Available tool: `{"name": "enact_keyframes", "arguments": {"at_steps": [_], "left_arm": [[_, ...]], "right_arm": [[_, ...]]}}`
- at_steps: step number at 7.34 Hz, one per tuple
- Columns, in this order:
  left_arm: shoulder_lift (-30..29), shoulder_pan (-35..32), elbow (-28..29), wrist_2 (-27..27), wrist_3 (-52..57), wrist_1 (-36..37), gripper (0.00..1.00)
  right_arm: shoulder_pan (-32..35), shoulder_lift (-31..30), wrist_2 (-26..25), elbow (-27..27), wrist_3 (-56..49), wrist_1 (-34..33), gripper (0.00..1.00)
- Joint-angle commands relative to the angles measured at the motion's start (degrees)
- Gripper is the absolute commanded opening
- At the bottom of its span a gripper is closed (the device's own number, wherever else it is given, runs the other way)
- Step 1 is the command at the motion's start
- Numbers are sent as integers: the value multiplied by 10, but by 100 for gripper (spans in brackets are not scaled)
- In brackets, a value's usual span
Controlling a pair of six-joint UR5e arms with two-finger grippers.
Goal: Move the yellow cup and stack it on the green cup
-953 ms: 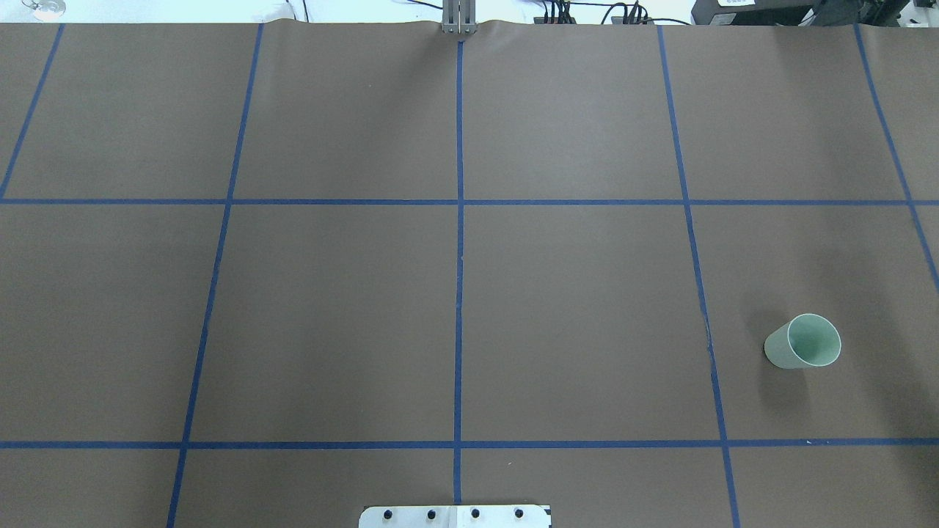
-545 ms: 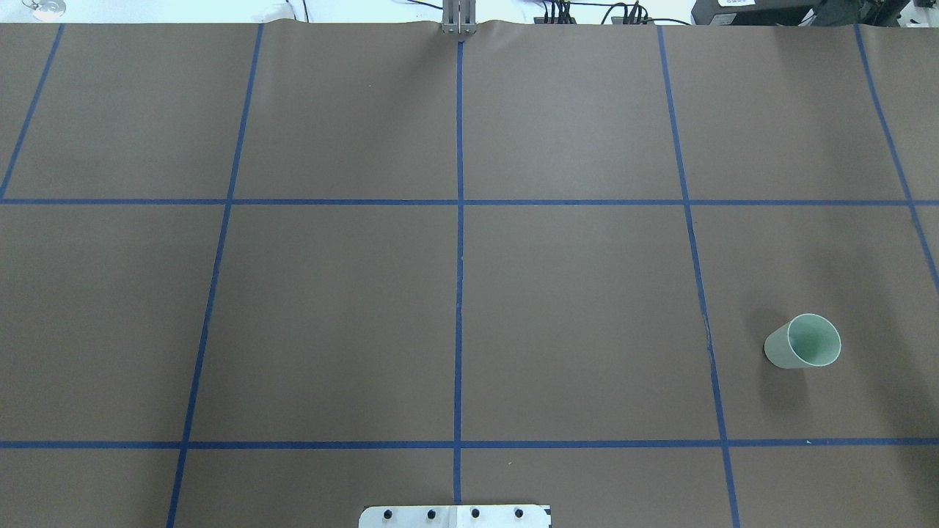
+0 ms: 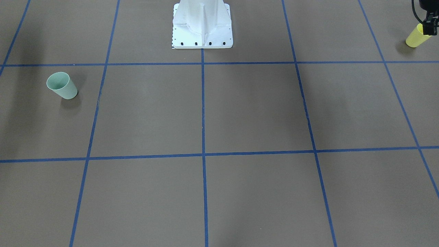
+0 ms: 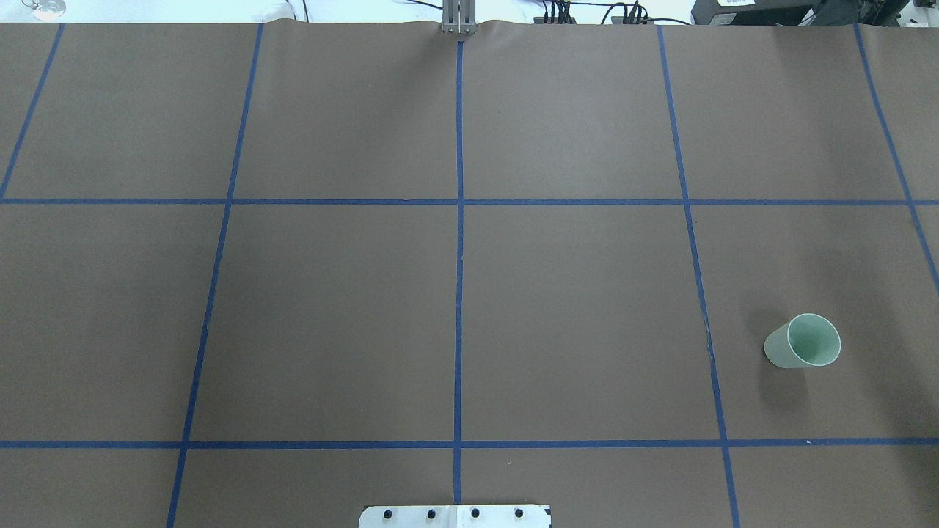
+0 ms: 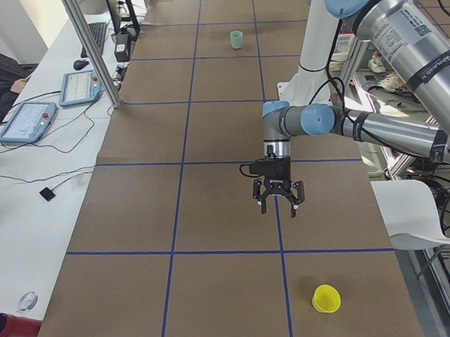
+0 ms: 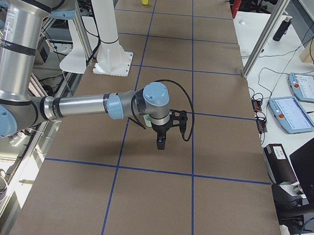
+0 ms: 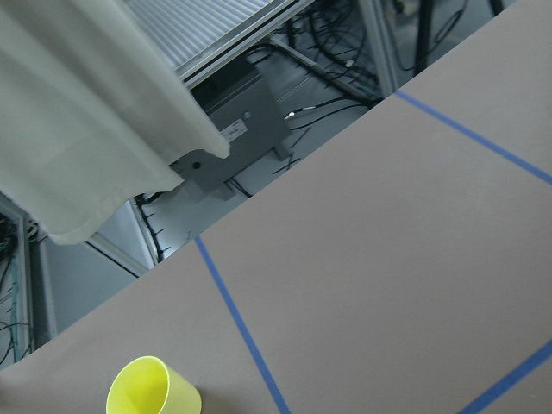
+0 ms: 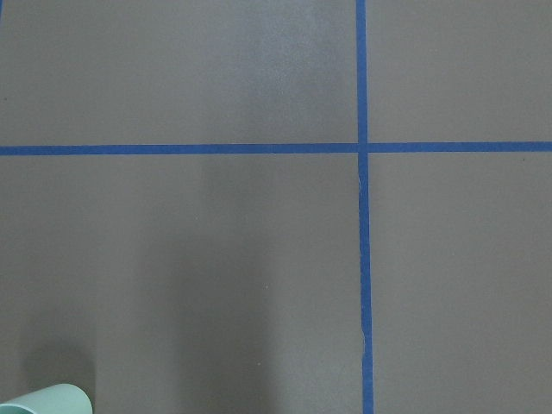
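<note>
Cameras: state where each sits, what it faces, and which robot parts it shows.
Front-facing: across the table, facing the robot; base shows.
Overhead: behind the robot, looking down; only the base's edge.
Exterior left: table's left end; left arm near.
Exterior right: opposite end; right arm near.
Left wrist: toward the yellow cup; no jaws.
Right wrist: straight down; green cup rim; no jaws.
Shared: front-facing and overhead both show the green cup.
</note>
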Motion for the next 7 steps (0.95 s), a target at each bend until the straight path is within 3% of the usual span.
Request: {"name": "enact_keyframes", "arguments": {"at_steps": [1,2,4,7], "left_arm": [[-4,111,68,-4,-193,36,100],[-12,172,112,-7,-268,39,100],[-84,232,220,-19,-388,48,100],[-111,300,318,-64,-493,45,100]], "right_arm": [[1,-3,0,0,0,0,100],[0,-5,0,0,0,0,100],[0,-5,0,-3,-1,0,100],[0,-5,0,-5,-1,0,100]]}}
